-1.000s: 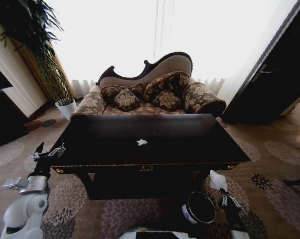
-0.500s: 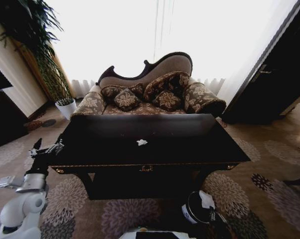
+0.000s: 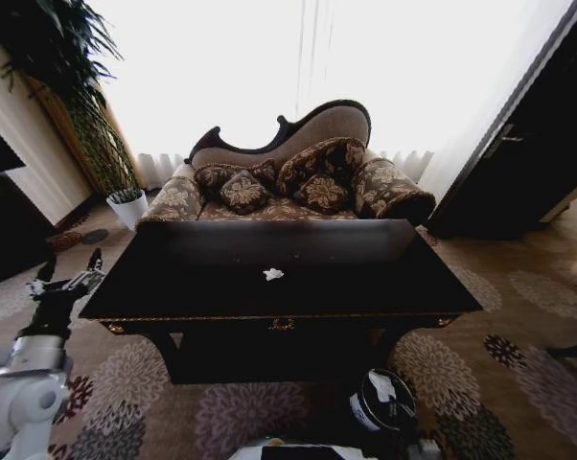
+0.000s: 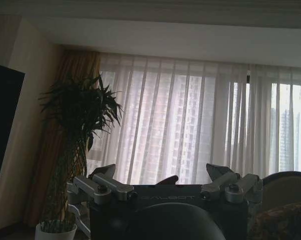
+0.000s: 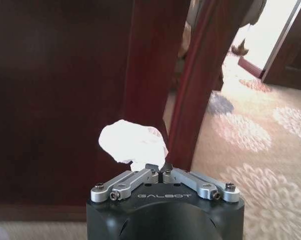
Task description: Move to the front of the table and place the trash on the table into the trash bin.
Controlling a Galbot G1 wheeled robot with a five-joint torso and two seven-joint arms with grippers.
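The black glossy table [image 3: 173, 297] stands straight ahead, with one crumpled white paper wad [image 3: 272, 274] lying near its middle. Below its front right corner, the round black trash bin [image 3: 363, 414] sits on the carpet. My right gripper [image 3: 392, 402] hangs over the bin's mouth, shut on a second white paper wad [image 3: 379, 385]. In the right wrist view that wad [image 5: 133, 142] sticks out past the closed right gripper [image 5: 161, 173], in front of a dark table leg [image 5: 193, 80]. My left gripper [image 3: 70, 272] is raised off the table's left end, open and empty, and the left gripper [image 4: 165, 176] points toward the curtains.
A patterned sofa [image 3: 288, 187] stands behind the table. A white plant pot [image 3: 127, 206] with a tall plant is at the back left. A dark door stands on the right side. Flowered carpet [image 3: 519, 364] surrounds the table and bin.
My right gripper carried the paper wad left and down from beside the table corner to over the bin. My left arm swung left, away from the table edge.
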